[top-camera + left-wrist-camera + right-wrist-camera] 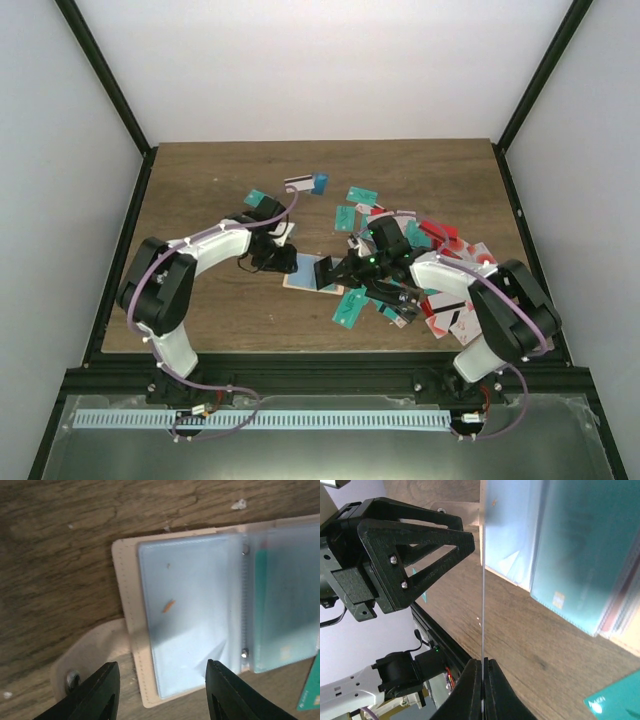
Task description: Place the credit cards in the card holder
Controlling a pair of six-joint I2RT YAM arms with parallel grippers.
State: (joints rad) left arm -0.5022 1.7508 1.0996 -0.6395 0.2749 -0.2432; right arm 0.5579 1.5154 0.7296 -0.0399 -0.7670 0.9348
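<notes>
The right gripper is clenched on a card. We see the card edge-on as one thin upright line, and we judge it is being brought to the holder to go into a pocket. The left gripper is released, its jaws apart over the holder's left half. It is likely placed there to steady the cover, though we cannot tell whether it touches.

The holder lies open on the surface, between the two arms. Most credit cards lie loose to its right, within the right arm's reach. One teal card sits inside a pocket. The snap tab juts from the holder's edge, partly covered by a left finger.

From above, both grippers hide parts of the holder, and we cannot see the mouth of the pocket.
</notes>
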